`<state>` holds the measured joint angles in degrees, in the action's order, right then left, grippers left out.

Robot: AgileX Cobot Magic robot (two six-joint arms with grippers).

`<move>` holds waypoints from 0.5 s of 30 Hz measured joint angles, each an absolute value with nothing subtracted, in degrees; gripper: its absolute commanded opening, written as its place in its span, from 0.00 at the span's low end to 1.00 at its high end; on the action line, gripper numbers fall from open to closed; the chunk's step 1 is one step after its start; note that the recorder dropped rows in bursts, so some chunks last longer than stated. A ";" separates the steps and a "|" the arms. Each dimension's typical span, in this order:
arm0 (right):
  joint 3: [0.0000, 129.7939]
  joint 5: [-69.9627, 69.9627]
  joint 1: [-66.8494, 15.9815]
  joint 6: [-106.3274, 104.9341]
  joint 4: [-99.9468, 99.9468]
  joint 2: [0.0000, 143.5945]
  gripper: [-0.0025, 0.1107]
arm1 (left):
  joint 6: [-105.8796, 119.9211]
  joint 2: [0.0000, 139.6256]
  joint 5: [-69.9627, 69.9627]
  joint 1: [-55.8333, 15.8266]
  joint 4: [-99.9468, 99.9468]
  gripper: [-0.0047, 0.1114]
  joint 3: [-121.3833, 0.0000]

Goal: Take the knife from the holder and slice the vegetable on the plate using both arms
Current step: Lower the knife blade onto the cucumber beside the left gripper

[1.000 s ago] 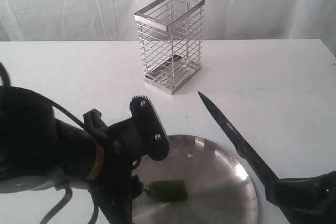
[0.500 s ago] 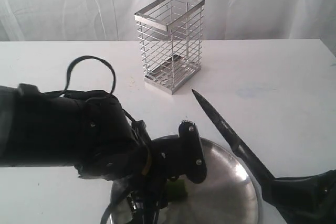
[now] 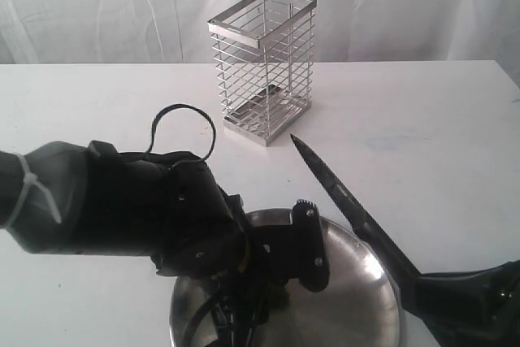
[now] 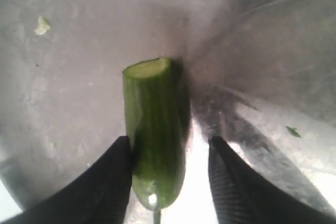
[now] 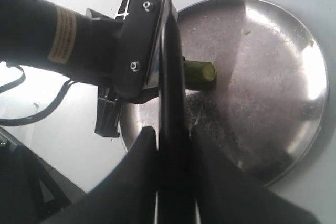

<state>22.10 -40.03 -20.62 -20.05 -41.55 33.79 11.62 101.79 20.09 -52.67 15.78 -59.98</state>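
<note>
The vegetable point(image 4: 152, 129), a dark green cucumber with a pale cut end, lies on the steel plate point(image 3: 357, 306). My left gripper point(image 4: 170, 148) is down over the plate and open. One finger point(image 4: 113, 174) touches the cucumber's side; the other finger point(image 4: 228, 177) stands clear of it. In the exterior view the left gripper point(image 3: 284, 270) hides the cucumber. My right gripper point(image 3: 422, 286) is shut on the handle of the black knife point(image 3: 349, 201). The blade slants up over the plate's far right rim, tip toward the holder point(image 3: 264, 67). In the right wrist view the knife point(image 5: 169, 77) points past the cucumber's cut end point(image 5: 202, 74).
The wire holder stands empty at the back of the white table point(image 3: 439, 119), with a white curtain behind it. Small green scraps point(image 4: 42, 24) lie on the plate. A looped black cable point(image 3: 183, 119) rises from the left arm.
My left arm has swung right and come down over the plate, its fingers now on either side of the cucumber. The knife has shifted slightly left in the right gripper's hold.
</note>
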 measured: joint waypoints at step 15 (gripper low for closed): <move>22.10 -40.03 -20.62 -23.15 -41.92 33.79 0.02 | 6.99 104.61 14.95 -49.06 6.89 0.24 -60.29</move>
